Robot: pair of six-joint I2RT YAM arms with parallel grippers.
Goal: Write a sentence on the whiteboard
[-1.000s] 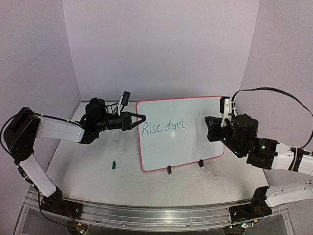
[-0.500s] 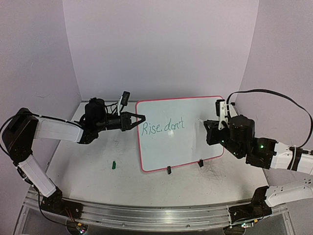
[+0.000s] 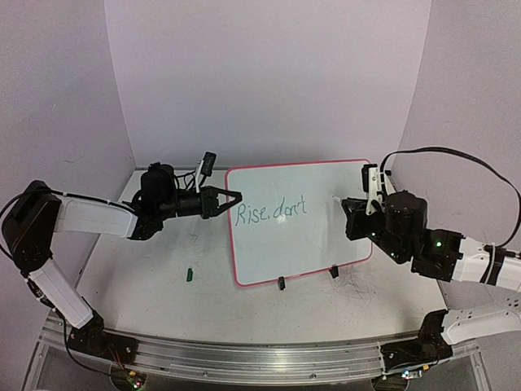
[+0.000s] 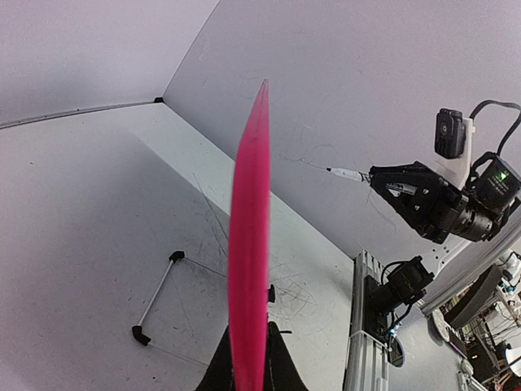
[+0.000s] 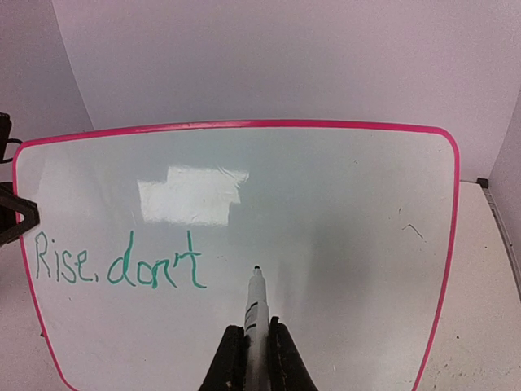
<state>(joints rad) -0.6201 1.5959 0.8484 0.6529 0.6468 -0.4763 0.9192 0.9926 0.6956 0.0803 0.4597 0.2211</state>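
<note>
The whiteboard [image 3: 301,244] stands upright on the table, pink-framed, with "Rise, don't" [image 5: 118,262] written in green on its left half. My left gripper [image 3: 236,196] is shut on the board's left edge; the left wrist view shows that pink edge [image 4: 251,244] running up between the left gripper's [image 4: 251,330] fingers. My right gripper [image 5: 255,330] is shut on a white marker [image 5: 255,305], which points at the board just right of "don't". In the left wrist view the marker tip [image 4: 330,169] stands a little off the board's face. The right gripper [image 3: 346,204] sits in front of the board's right part.
A small green cap [image 3: 188,274] lies on the table left of the board. Two black clip feet [image 3: 281,283] hold the board's lower edge, and a wire stand [image 4: 155,301] props it from behind. A metal rail [image 3: 244,354] runs along the near edge. Walls close in behind and on both sides.
The right arm has shifted slightly left with the marker. The writing is unchanged, and the left arm has not moved.
</note>
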